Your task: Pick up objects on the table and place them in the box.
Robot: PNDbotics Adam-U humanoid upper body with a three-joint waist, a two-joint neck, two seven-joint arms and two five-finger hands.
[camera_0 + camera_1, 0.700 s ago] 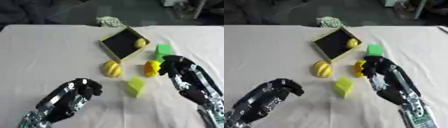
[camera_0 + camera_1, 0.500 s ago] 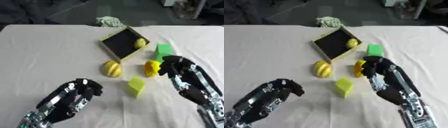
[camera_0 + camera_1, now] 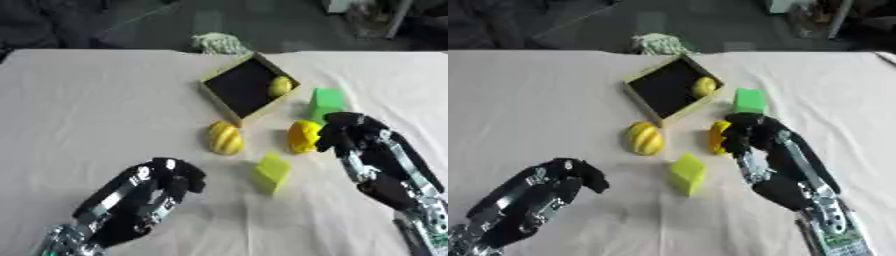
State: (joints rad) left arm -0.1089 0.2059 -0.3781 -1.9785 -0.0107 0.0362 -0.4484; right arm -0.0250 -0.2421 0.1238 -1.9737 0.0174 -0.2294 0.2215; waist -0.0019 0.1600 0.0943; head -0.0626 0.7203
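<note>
The table (image 3: 96, 100) has a plain off-white cloth. The box (image 3: 248, 89) has light wooden walls and a black inside, with a pale yellow fruit (image 3: 279, 86) in it. Outside are a green block (image 3: 326, 103), a yellow-green block (image 3: 272, 171), a yellow ribbed fruit (image 3: 225, 138) and an orange-yellow object (image 3: 303, 135). Both hands (image 3: 354, 140) (image 3: 157, 182) are black with silver parts.

White-clothed table (image 3: 105, 100) against a dim, dark floor (image 3: 219, 20) beyond.
</note>
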